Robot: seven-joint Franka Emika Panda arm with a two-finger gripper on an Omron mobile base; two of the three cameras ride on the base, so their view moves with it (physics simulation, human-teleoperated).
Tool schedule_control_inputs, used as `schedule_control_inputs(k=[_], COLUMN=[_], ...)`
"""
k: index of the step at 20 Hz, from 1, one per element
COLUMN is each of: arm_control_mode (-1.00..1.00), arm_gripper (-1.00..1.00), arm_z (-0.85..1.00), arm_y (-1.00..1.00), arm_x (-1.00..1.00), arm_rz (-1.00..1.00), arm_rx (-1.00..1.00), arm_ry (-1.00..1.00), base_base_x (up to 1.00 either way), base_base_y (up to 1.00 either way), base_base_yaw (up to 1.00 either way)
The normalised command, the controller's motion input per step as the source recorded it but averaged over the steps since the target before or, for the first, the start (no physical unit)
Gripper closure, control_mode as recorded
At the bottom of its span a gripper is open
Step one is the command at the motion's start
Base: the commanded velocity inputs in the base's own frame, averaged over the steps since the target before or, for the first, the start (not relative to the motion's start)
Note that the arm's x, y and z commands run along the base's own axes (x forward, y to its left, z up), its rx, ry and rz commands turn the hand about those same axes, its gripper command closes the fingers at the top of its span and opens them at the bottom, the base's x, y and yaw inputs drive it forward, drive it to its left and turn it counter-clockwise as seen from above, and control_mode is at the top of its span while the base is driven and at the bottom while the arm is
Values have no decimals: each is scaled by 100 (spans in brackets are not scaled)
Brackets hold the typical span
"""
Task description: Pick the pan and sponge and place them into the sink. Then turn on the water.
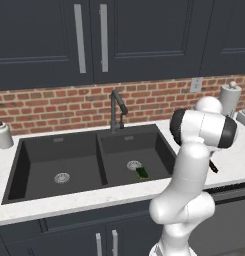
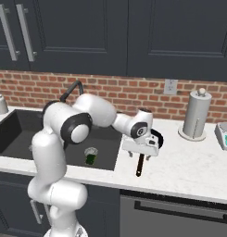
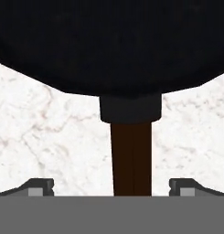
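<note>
The black pan (image 3: 109,45) lies on the marble counter right of the sink (image 1: 44,165), its long dark handle (image 3: 131,155) pointing to the counter's front edge. My gripper (image 3: 113,187) hangs open just above that handle, one fingertip (image 3: 40,186) on each side and apart from it. From the right base view the gripper (image 2: 141,156) sits over the pan (image 2: 157,137) and its handle (image 2: 140,167). The green sponge (image 1: 142,172) lies in the right basin beside the drain, and the sponge (image 2: 90,159) also appears past my arm. No stream falls from the faucet (image 1: 116,107).
A white soap dispenser (image 1: 1,134) stands left of the sink. A paper towel holder (image 2: 197,113) and a small scale (image 2: 224,134) stand at the back right of the counter. Bare marble (image 2: 189,166) lies right of the pan.
</note>
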Motion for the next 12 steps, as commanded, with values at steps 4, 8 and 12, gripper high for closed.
schedule_control_inputs(k=[4,8,12], arm_control_mode=[-100,-100,-100], arm_gripper=[-100,-100,100], arm_z=[-27,-24,-23], arm_y=[-2,-5,-4], arm_x=[28,24,19], arm_rz=[0,0,0], arm_rx=[2,2,1], arm_ry=[2,1,0], base_base_x=[0,0,0], base_base_y=[0,0,0], base_base_yaw=[0,0,0])
